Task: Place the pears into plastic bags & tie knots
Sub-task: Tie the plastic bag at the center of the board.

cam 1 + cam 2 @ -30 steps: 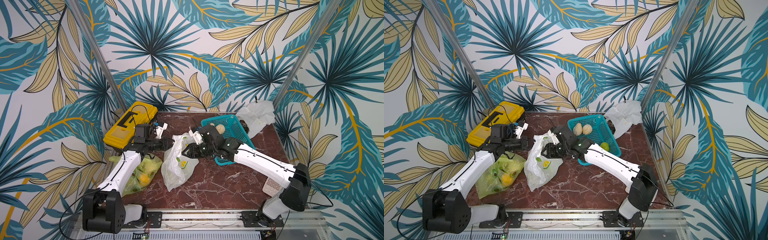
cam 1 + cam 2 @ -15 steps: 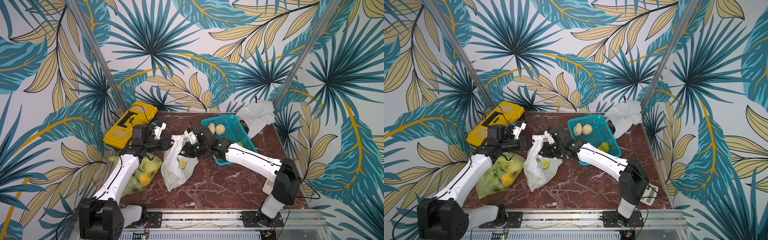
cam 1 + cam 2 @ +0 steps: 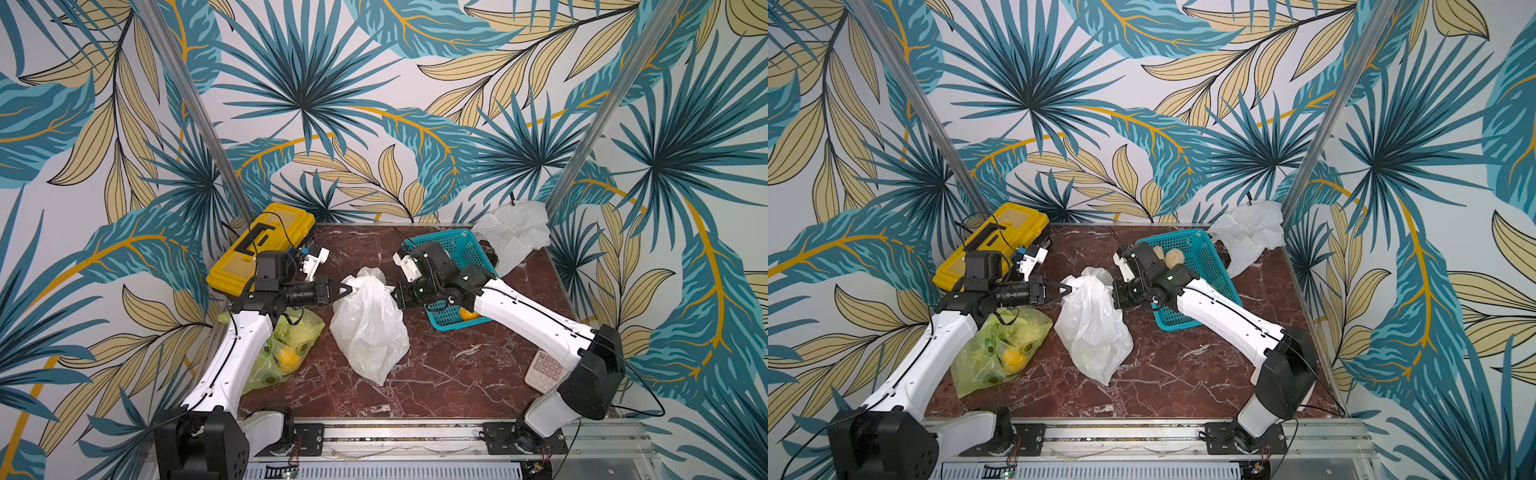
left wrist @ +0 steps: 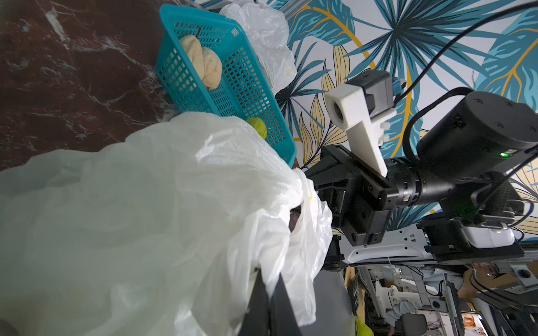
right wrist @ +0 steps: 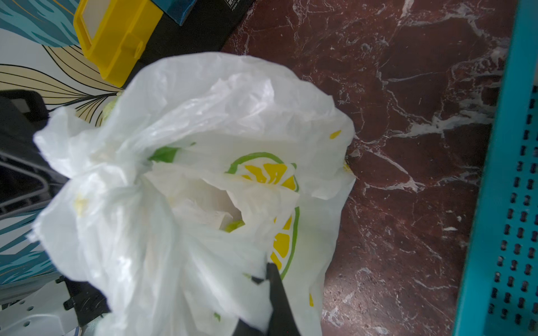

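Observation:
The white lemon-print plastic bag (image 3: pixel 368 328) (image 3: pixel 1094 332) stands mid-table, its top stretched between both grippers. My left gripper (image 3: pixel 347 289) (image 4: pixel 270 280) is shut on the bag's left rim. My right gripper (image 3: pixel 395 296) (image 5: pixel 269 269) is shut on the opposite rim; film hides one finger. What is inside this bag stays hidden. The lime-green bag (image 3: pixel 286 349) holds pears, a yellow one (image 3: pixel 286 357) showing. Cream pears (image 3: pixel 1169 255) (image 4: pixel 203 64), a green pear (image 4: pixel 257 126) and an orange pear (image 3: pixel 467 314) lie in the teal basket (image 3: pixel 457 253). A plain white bag (image 3: pixel 513 232) lies crumpled at the back right.
A yellow toolbox (image 3: pixel 257 245) (image 5: pixel 116 37) sits at the back left, behind my left wrist. A pink calculator (image 3: pixel 544 370) lies by the right arm's base. The basket wall (image 5: pixel 500 174) is close beside my right gripper. Walls enclose the table on three sides.
My right gripper has gone from open to shut on the bag's right rim. The bag's top is now drawn taut between the two grippers. The left gripper kept its hold.

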Controlling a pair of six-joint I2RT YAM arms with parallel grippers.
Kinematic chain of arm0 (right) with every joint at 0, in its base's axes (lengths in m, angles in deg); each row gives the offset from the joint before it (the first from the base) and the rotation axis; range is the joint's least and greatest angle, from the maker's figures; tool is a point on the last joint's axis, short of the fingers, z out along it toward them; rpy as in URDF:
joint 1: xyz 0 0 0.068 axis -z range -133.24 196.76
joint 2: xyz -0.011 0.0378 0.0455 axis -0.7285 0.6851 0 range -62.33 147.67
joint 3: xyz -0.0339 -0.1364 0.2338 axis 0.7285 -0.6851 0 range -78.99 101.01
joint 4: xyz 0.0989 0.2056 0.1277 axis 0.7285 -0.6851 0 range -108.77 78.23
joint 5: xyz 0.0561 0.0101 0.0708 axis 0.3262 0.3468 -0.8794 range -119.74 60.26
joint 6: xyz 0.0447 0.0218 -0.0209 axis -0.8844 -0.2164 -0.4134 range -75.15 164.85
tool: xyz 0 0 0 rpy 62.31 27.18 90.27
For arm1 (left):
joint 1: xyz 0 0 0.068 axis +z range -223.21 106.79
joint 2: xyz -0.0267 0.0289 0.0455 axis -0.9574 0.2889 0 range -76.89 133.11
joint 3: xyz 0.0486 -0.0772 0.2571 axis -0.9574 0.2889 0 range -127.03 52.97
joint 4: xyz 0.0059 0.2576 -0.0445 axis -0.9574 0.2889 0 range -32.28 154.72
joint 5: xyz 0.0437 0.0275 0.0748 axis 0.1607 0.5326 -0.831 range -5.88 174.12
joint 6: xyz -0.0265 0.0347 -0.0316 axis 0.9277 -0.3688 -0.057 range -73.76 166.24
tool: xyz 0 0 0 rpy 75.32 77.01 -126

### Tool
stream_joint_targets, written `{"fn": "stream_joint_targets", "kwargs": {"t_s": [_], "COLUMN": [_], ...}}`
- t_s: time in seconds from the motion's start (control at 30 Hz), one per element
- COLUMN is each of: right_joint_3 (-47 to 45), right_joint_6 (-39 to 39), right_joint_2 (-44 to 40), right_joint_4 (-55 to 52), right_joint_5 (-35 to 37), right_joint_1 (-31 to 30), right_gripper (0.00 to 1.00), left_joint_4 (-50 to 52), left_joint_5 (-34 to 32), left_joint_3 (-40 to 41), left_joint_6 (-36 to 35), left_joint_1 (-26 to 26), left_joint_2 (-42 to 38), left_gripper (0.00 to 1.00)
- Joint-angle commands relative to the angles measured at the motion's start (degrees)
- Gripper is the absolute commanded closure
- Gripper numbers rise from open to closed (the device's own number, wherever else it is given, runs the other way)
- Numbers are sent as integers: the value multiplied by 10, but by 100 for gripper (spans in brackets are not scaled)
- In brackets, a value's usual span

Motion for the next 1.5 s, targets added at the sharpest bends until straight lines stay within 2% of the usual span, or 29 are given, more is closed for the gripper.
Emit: {"fn": "stream_joint_targets", "kwargs": {"t_s": [0.0, 0.07, 0.13, 0.23, 0.33, 0.37, 0.43, 0.57, 0.73, 0.8, 0.83, 0.9, 0.97, 1.0, 1.07, 1.17, 1.23, 1.3, 1.37, 1.47], "right_joint_3": [-41, -40, -25, -25, -14, -12, 2, 68, 108, 113, 111, 98, 70, 46, 11, -10, -12, -18, -23, -33], "right_joint_6": [-1, 5, 13, 2, -8, -15, -22, -32, -41, -51, -53, -60, -80, -100, -131, -157, -163, -175, -186, -201], "right_joint_2": [7, 15, 21, -8, -35, -41, -37, 29, 89, 99, 101, 102, 96, 89, 81, 78, 81, 82, 84, 86], "right_joint_4": [-57, -68, -75, -23, -1, 14, 34, 29, 42, 55, 62, 82, 128, 172, 260, 321, 327, 346, 359, 382], "right_joint_5": [53, 69, 25, -73, -107, -125, -153, -194, -207, -215, -213, -209, -214, -224, -241, -255, -255, -260, -267, -273], "right_joint_1": [40, 43, 42, 42, 55, 59, 61, 50, 26, 25, 26, 28, 34, 38, 42, 42, 43, 43, 43, 43], "right_gripper": [100, 100, 97, 79, 46, 40, 30, 25, 25, 30, 36, 59, 73, 77, 79, 82, 82, 83, 84, 84], "left_joint_4": [-11, -11, -19, -25, -25, -25, -25, -25, -25, -25, -25, -25, -25, -25, -25, -26, -52, -125, -171, -221], "left_joint_5": [-22, -24, -35, -41, -41, -41, -44, -57, -64, -63, -63, -53, -45, -46, -44, -45, -52, -64, -84, -91], "left_joint_3": [3, 7, 6, -8, -17, -20, -26, -50, -88, -102, -107, -113, -113, -113, -106, -87, -65, -18, 9, 35], "left_joint_6": [-19, -18, -11, -4, -6, -7, -9, -13, -14, -14, -14, -9, -6, -6, -4, -5, 12, 63, 68, 76], "left_joint_1": [27, 24, 18, 2, -9, -13, -22, -51, -74, -84, -87, -87, -83, -81, -81, -82, -82, -89, -101, -107], "left_joint_2": [-6, 1, 4, 8, 15, 19, 25, 42, 66, 74, 77, 80, 73, 69, 67, 59, 49, 40, 36, 30], "left_gripper": [100, 100, 100, 100, 100, 100, 100, 100, 100, 100, 100, 100, 97, 93, 84, 70, 65, 60, 59, 50]}}
